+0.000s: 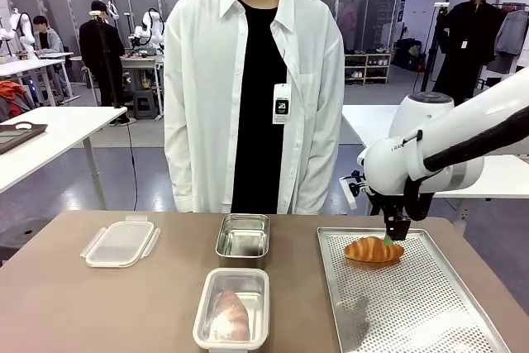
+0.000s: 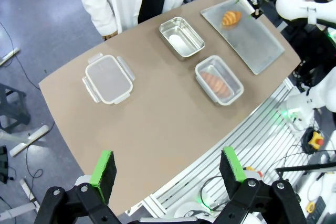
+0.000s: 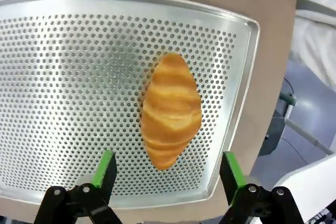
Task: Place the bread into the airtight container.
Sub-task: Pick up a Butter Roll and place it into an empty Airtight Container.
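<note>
Croissant: a golden croissant lies flat on a perforated metal tray at the right of the table, close to the tray's far rim.
Right gripper: the right gripper points straight down over the croissant's right end. Its wrist camera shows its two green-padded fingers spread wide. The croissant's near tip sits between them and clear of both pads. Whether the pads have reached the bread's level is hard to tell.
Left gripper: the left gripper hangs high above the table's near edge, fingers spread wide and holding nothing.
Plastic box: a clear plastic box stands closed under its own lid at the table's near edge, about the middle. A second croissant lies lengthwise inside and takes up much of the floor.
Lid: a clear lid with side clips lies flat at the left, well apart from the box.
Steel pan: an empty steel pan stands just beyond the box.
Open room: bare table lies between lid and box, and a narrow strip separates box from tray. The near part of the tray is bare.
Edges: in the right wrist view the tray's raised rim runs near one side of the croissant, with open perforated metal on the other.
Cut off: the tray's near right corner runs out of the front view.
Person: a person in a white shirt stands at the far edge, and their hands are hard to make out.
</note>
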Available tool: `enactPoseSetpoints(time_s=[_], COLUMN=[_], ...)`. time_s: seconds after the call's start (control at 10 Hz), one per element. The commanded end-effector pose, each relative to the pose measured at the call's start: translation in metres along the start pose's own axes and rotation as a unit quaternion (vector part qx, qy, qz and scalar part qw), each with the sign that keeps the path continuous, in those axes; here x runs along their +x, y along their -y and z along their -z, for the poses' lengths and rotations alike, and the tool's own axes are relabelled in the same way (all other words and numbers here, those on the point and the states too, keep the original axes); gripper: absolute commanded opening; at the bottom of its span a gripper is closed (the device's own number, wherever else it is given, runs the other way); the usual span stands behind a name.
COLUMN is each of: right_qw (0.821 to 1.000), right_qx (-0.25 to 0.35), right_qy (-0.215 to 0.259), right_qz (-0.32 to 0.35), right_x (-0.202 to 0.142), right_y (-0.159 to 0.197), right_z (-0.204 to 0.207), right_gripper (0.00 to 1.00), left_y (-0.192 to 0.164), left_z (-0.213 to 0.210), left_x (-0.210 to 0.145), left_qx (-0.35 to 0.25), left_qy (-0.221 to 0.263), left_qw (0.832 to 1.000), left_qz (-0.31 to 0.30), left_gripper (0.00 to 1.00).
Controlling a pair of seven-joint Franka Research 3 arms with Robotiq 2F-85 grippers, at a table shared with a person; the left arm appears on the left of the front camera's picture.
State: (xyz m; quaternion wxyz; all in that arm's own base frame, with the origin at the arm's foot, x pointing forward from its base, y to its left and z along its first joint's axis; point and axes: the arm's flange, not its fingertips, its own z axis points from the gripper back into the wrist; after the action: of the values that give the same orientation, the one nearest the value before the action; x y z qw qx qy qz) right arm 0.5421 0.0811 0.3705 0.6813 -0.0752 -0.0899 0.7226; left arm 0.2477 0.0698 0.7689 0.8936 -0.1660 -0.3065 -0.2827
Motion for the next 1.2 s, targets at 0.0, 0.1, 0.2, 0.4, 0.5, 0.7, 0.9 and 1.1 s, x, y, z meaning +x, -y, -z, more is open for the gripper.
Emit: enactPoseSetpoints(time_s=[0.0, 0.1, 0.2, 0.4, 0.5, 0.7, 0.9, 1.1], right_qw=[1.0, 0.999, 0.998, 0.996, 0.995, 0.996, 0.994, 0.993], right_qx=[0.005, 0.028, 0.043, 0.068, 0.08, 0.068, 0.089, 0.093], right_qy=[0.005, 0.016, 0.019, 0.031, 0.031, 0.02, 0.022, 0.02], right_qz=[0.026, 0.033, 0.036, 0.048, 0.048, 0.05, 0.059, 0.067], right_x=[-0.005, -0.006, -0.007, -0.01, -0.01, -0.012, -0.013, -0.01], right_y=[0.017, 0.019, 0.02, 0.025, 0.026, 0.032, 0.035, 0.035], right_z=[0.015, 0.024, 0.031, 0.04, 0.042, 0.054, 0.067, 0.076], right_gripper=[0.99, 0.99, 0.99, 0.99, 0.99, 0.99, 0.99, 0.99], left_y=[0.001, 0.001, 0.001, 0.001, 0.001, 0.001, 0.001, 0.001], left_z=[-0.002, -0.002, -0.002, -0.002, -0.002, -0.002, -0.002, -0.002], left_x=[0.001, 0.001, 0.001, 0.001, 0.001, 0.001, 0.001, 0.001], left_qx=[0.0, 0.0, 0.0, 0.0, 0.0, 0.0, 0.0, 0.0], left_qy=[-0.001, -0.001, -0.001, -0.001, -0.001, -0.001, -0.001, -0.001], left_qw=[1.0, 1.0, 1.0, 1.0, 1.0, 1.0, 1.0, 1.0], left_qz=[0.009, 0.009, 0.009, 0.009, 0.009, 0.009, 0.009, 0.009], left_gripper=[1.0, 1.0, 1.0, 1.0, 1.0, 1.0, 1.0, 1.0])
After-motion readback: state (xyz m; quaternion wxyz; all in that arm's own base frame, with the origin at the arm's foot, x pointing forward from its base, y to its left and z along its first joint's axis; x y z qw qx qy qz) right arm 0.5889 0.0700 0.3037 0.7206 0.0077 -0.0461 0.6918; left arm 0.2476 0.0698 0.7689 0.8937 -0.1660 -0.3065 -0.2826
